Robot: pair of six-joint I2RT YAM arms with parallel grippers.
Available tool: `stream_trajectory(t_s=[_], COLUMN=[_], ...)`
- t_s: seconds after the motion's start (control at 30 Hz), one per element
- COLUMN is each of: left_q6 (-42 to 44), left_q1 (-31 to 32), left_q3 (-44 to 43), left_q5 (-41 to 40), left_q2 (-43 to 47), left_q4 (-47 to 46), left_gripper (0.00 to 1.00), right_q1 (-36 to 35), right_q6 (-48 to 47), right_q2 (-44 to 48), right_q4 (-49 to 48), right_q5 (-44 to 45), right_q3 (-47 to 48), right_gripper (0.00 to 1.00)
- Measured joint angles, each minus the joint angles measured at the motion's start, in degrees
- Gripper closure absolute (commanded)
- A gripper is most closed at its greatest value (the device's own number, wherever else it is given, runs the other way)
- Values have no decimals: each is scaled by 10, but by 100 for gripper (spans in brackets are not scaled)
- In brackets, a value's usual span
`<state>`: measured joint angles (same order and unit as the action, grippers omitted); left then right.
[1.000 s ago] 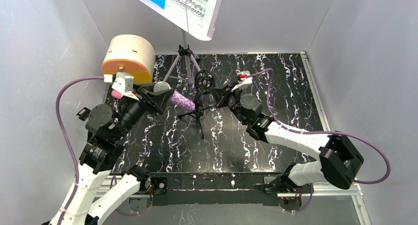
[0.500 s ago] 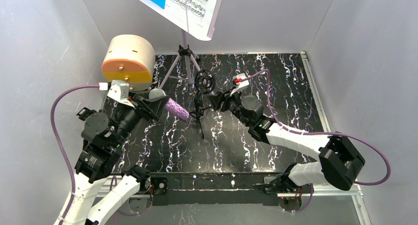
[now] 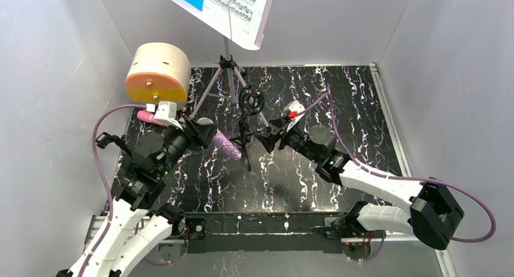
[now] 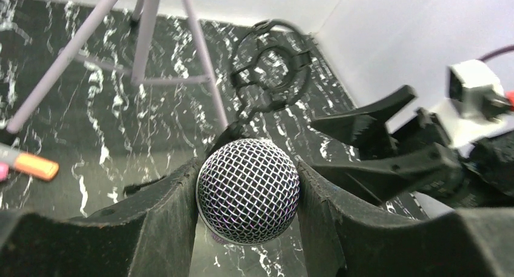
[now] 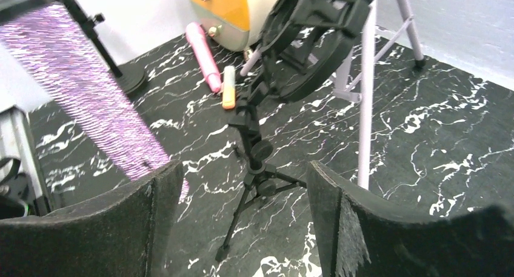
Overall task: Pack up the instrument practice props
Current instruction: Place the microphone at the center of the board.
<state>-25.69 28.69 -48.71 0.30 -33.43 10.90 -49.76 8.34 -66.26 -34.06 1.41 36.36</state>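
Note:
The silver-mesh purple mic (image 3: 223, 146) is off its mount, and my left gripper (image 3: 202, 134) is shut on its mesh head (image 4: 248, 192), with the purple body (image 5: 85, 89) pointing towards the middle. The empty black ring mount (image 3: 250, 100) stands on its small tripod (image 5: 257, 175) just to the right. My right gripper (image 3: 267, 139) is open beside that tripod, its fingers (image 5: 339, 210) touching nothing. The lilac music stand (image 3: 228, 62) stands at the back with the blue and white sheet music (image 3: 227, 3) on it. The pink microphone (image 3: 145, 116) lies at the far left.
A round cream and orange case (image 3: 157, 71) sits at the back left corner. An orange pen (image 5: 228, 86) lies next to the pink microphone. The stand's lilac legs (image 4: 142, 37) spread behind the ring mount. Grey walls close in the black marbled table (image 3: 339, 107) on three sides.
My right gripper has opened and drawn back towards the front. The left arm has pulled the mic away from the mount, nearer and lower.

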Motion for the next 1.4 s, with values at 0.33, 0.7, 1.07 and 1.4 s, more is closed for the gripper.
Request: stream_trajectory(t_s=[0.33, 0.7, 1.07, 1.4], left_q6=[-73, -143, -164, -185], left_q1=[0, 0, 0, -1], left_q3=[61, 64, 73, 116], left_q5=[-27, 26, 46, 15], left_q2=[-28, -33, -32, 0], left_q4=[-20, -77, -90, -117], left_gripper=[100, 100, 100, 40], right_q1=[0, -16, -18, -24], right_q6=[-36, 1, 24, 48], right_q2=[5, -115, -170, -195], right_q4=[-9, -71, -99, -112], right_q5=[-182, -278, -309, -346], right_q3=[-41, -41, -31, -20], right_gripper=[10, 7, 77, 99])
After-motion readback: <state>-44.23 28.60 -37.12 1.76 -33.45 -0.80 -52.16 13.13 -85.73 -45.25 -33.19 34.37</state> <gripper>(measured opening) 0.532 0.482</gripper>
